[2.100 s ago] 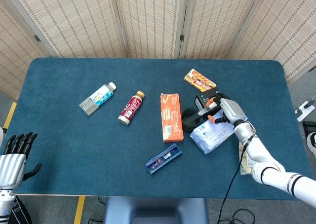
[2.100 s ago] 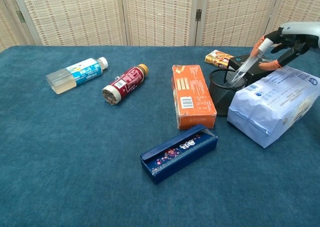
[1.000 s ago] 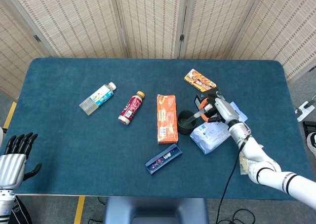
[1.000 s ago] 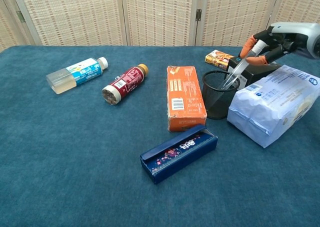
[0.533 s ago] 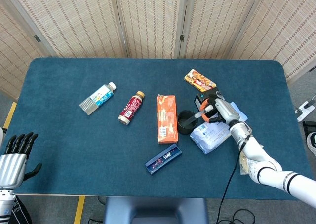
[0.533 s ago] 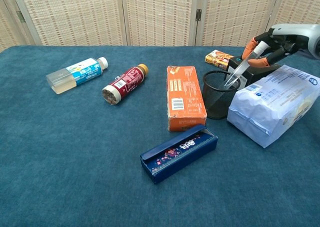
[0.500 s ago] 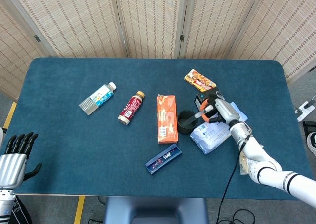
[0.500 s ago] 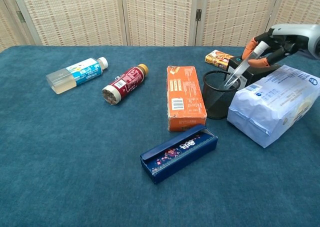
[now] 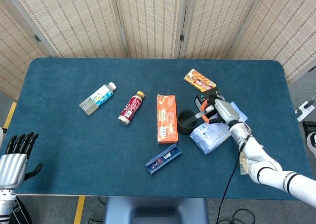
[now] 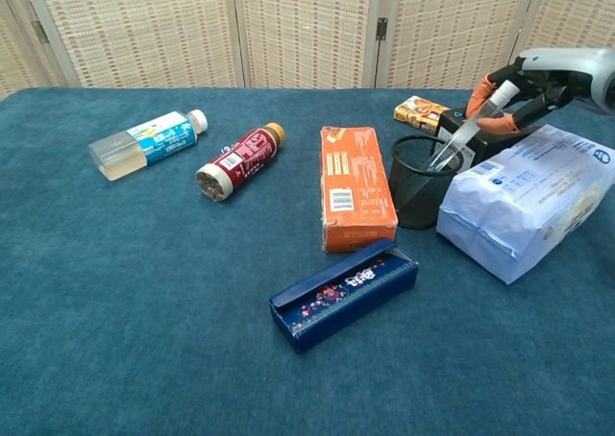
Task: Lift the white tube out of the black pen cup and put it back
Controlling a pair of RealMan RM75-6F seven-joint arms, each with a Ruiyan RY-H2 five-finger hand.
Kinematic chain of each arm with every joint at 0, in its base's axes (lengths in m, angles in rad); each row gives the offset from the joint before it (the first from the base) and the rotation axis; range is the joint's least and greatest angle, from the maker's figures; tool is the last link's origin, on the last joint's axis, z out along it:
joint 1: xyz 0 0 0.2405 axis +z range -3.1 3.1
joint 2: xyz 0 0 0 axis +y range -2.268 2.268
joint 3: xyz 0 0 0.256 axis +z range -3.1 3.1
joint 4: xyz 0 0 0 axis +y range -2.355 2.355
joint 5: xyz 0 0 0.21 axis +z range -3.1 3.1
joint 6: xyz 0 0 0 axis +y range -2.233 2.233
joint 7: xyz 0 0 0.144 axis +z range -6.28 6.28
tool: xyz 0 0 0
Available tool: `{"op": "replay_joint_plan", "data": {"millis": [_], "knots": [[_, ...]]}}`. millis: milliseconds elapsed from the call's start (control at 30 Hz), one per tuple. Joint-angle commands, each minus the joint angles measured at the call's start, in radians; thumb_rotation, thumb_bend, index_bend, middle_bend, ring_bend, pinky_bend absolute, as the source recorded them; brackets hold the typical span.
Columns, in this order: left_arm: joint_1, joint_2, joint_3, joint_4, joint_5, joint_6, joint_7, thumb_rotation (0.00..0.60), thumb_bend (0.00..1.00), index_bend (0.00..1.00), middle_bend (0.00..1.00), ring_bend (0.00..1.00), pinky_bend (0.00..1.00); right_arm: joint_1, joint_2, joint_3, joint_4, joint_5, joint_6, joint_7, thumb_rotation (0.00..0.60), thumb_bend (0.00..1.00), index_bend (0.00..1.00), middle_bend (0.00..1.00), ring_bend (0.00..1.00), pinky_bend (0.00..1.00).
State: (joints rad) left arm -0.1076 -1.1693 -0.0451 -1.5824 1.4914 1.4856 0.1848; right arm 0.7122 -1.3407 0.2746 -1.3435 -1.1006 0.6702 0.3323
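The black mesh pen cup (image 10: 419,182) stands upright right of centre, also seen in the head view (image 9: 186,122). The white tube (image 10: 465,133) leans to the right with its lower end inside the cup and its cap end up. My right hand (image 10: 540,75) pinches the tube's upper end between orange-tipped fingers (image 10: 479,94). In the head view this right hand (image 9: 223,111) sits just right of the cup, with the tube (image 9: 202,113) slanting into it. My left hand (image 9: 13,157) rests off the table's near-left corner, fingers straight and holding nothing.
An orange box (image 10: 355,185) lies against the cup's left side. A white bag (image 10: 526,199) lies to the cup's right, a black box (image 10: 492,136) and a snack pack (image 10: 419,112) behind it. A blue box (image 10: 344,294) lies nearer, and a red bottle (image 10: 240,159) and a clear bottle (image 10: 148,142) lie further back and left.
The cup and the orange box have shifted left from two seconds ago. In the last second my right hand, still gripping the tube, barely moved. The left hand stayed put.
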Motion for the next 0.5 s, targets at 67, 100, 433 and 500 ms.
{"op": "replay_joint_plan", "data": {"millis": [67,100,433,500], "knots": [[0.000,0.000,0.000,0.001,-0.002,-0.001,-0.001,0.600,0.29,0.12,0.12,0.10,0.08,0.001,-0.003,-0.006,0.005,0.004,0.004,-0.014,0.600,0.35,0.44,0.27,0.06,0.08],[0.000,-0.001,0.000,0.002,-0.002,-0.001,-0.001,0.600,0.29,0.12,0.12,0.10,0.08,0.001,-0.004,-0.006,0.005,0.005,0.005,-0.015,0.600,0.35,0.43,0.27,0.06,0.08],[-0.003,-0.003,0.000,0.003,-0.003,-0.006,-0.001,0.600,0.29,0.12,0.12,0.10,0.08,0.002,-0.007,-0.006,0.009,0.013,0.010,-0.021,0.600,0.35,0.43,0.27,0.06,0.08],[-0.003,-0.003,0.000,0.003,-0.003,-0.006,0.000,0.600,0.29,0.12,0.12,0.10,0.08,0.001,-0.007,-0.005,0.008,0.017,0.012,-0.022,0.600,0.35,0.44,0.28,0.06,0.08]]}}
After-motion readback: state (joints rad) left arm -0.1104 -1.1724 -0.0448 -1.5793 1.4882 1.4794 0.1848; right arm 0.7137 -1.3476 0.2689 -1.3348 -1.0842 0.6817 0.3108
